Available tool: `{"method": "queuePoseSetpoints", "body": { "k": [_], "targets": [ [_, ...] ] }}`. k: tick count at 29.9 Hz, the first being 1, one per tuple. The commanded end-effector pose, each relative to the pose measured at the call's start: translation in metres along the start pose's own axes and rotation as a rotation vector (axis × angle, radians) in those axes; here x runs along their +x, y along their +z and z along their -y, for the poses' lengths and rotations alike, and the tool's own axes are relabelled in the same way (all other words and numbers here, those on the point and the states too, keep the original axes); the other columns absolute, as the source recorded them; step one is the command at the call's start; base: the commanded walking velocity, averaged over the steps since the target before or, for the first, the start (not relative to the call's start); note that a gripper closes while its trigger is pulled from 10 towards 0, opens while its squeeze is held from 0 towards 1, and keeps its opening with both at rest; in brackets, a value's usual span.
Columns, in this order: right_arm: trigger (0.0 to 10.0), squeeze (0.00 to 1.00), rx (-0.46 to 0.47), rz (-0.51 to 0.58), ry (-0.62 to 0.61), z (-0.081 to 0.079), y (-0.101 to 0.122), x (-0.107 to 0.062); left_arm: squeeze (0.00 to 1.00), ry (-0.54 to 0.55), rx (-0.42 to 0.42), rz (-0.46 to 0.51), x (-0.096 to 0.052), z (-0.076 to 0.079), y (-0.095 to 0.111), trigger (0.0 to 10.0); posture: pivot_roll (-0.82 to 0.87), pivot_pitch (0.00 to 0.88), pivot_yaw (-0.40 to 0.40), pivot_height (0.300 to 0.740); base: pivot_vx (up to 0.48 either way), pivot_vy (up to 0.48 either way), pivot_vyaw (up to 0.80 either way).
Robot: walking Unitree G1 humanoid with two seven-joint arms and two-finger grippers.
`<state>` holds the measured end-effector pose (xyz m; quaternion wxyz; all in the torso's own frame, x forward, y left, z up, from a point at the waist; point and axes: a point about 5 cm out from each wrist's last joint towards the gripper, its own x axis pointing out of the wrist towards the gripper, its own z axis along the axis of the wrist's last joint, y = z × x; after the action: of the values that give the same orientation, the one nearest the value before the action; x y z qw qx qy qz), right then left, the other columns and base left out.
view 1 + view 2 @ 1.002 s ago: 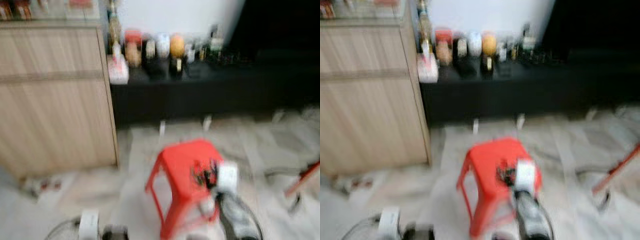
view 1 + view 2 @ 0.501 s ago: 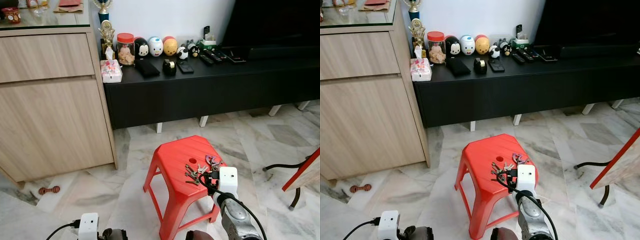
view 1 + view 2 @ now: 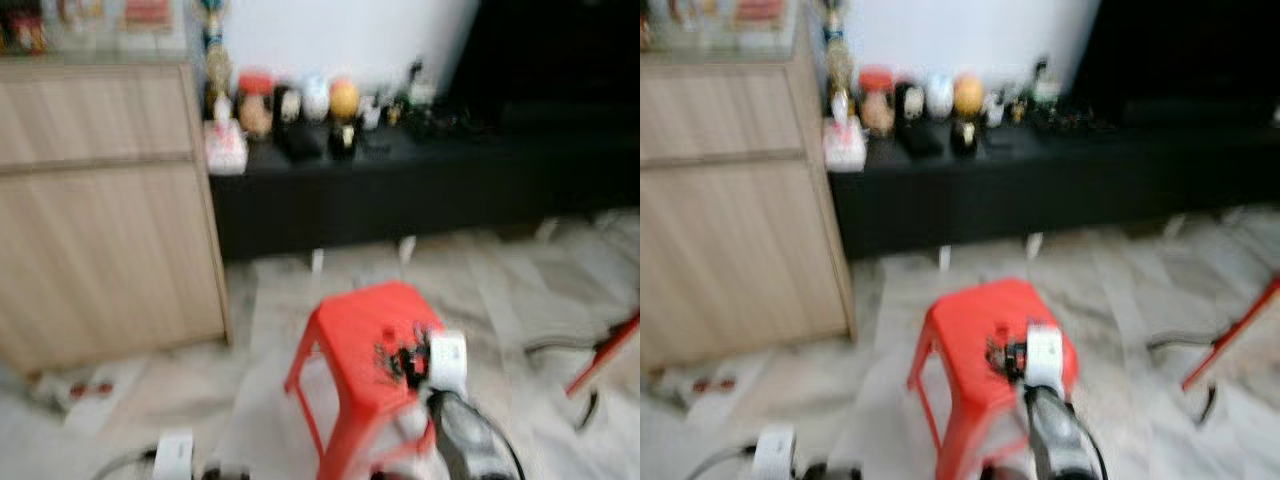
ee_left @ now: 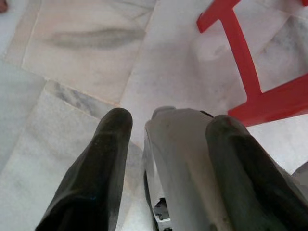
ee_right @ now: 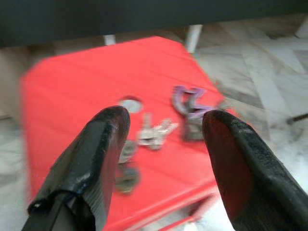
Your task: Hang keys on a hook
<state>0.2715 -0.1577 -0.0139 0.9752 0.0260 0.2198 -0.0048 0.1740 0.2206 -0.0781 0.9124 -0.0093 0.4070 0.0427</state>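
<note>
Hovering right claw, spread, above keys on red stool.

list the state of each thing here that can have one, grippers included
keys: lying loose on the stool top, not gripped
red stool: upright on the marble floor
right gripper: open, fingers either side of the keys, above the stool
left gripper: open, holding nothing, low over the floor beside a stool leg
wooden cabinet: drawer and door closed
</note>
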Motion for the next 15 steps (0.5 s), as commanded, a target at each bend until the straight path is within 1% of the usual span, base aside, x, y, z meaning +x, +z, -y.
{"method": "queuePoseSetpoints", "body": {
  "k": [1,9,15],
  "targets": [
    [10.0,0.00,0.003,-0.014,-0.014,0.0034,-0.0016,-0.0001,0.00,-0.037,-0.011,-0.049,-0.0017,0.0118,-0.0129,10.0,0.07,0.005,-0.118,0.615,0.277,0.000,0.00],
    [10.0,0.00,0.005,-0.014,-0.017,0.0035,-0.0021,-0.0003,0.00,-0.055,-0.013,-0.046,-0.0017,0.0136,-0.0128,10.0,0.07,0.006,-0.118,0.615,0.276,0.000,0.00],
    [10.0,0.00,0.004,-0.022,-0.017,0.0034,-0.0039,-0.0007,0.00,-0.082,-0.026,-0.039,-0.0018,0.0165,-0.0129,10.0,0.07,0.008,-0.116,0.615,0.000,0.000,0.00]
  ]
}}
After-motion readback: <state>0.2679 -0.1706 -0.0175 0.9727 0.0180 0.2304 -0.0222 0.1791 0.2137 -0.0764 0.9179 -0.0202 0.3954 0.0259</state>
